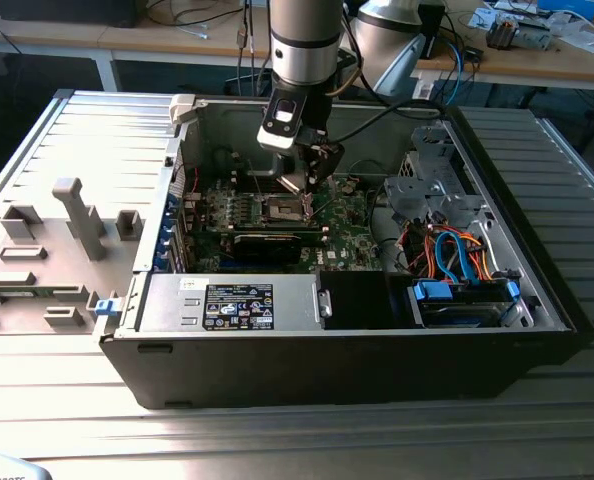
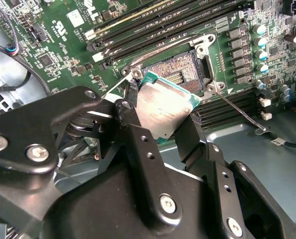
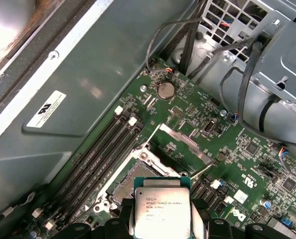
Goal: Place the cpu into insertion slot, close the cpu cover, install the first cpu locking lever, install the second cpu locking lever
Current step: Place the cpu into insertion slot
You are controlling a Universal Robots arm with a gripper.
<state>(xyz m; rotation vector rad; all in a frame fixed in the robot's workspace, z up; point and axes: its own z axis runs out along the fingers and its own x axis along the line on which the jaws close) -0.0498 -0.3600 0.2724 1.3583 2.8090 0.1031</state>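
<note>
The arm [image 1: 305, 40] reaches down into the open computer case [image 1: 327, 375], which lies on its side on the ribbed metal table [image 1: 277, 440]. Its gripper [image 1: 305, 182] hangs over the middle of the green motherboard [image 1: 352, 225]. Up close, the black fingers [image 2: 130, 107] are clenched on the cpu [image 2: 164, 105], one on each of two opposite edges, with the dull silver top showing between them. In the second wrist view the chip sits tilted rather than level with the board. It isn't seated: it is held in the air, partly over one corner of the insertion slot [image 2: 180, 69], whose dark centre lies bare inside its silvery rim. In the first wrist view the cpu cover [image 3: 184, 143] stands raised off the slot on the side away from the chip, a thin silvery plate seen nearly edge-on. A thin wire locking lever [image 2: 237, 110] sticks out from one corner of the slot, and a bent rod [image 2: 163, 47] runs along the rim next to the long memory slots [image 2: 153, 22]. From where I stand, the labelled power-supply box [image 1: 232, 305] lines the case's near wall. A blue drive bracket [image 1: 462, 295] with orange and blue cables [image 1: 457, 250] sits towards the exterior view's right, and a grey panel [image 1: 77, 200] lies flat on the left.
</note>
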